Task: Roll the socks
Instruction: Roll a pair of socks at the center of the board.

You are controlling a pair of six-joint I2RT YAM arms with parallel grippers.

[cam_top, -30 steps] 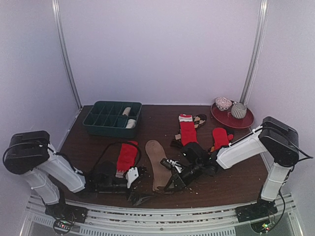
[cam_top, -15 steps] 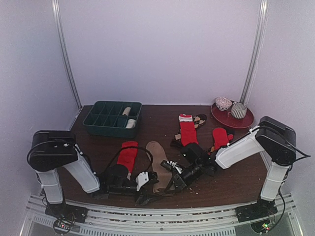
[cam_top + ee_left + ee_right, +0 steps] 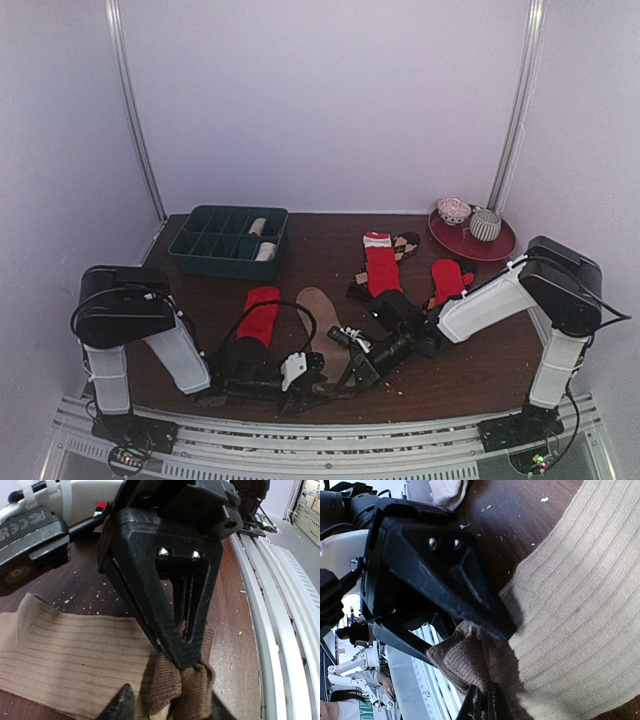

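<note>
A plain tan sock (image 3: 316,312) lies flat near the table's front edge. Its near cuff is bunched into a darker fold (image 3: 177,687). My right gripper (image 3: 485,705) is shut on that fold, and it also fills the left wrist view (image 3: 187,661). My left gripper (image 3: 172,707) straddles the same fold, its jaws narrow but open, with a small gap on one side. From above, both grippers (image 3: 305,390) (image 3: 350,378) meet at the sock's near end. Red socks (image 3: 260,315) (image 3: 381,266) (image 3: 447,280) and a brown diamond-patterned sock (image 3: 405,243) lie farther back.
A dark green compartment tray (image 3: 200,243) holding rolled pale items sits at the back left. A red plate (image 3: 495,250) with two bowls stands at the back right. The metal rail (image 3: 280,630) runs along the table's front edge, right beside the grippers.
My left arm has swung right to the tan sock's near end and its jaws have narrowed around the bunched cuff. The right gripper has stayed shut on the cuff.
</note>
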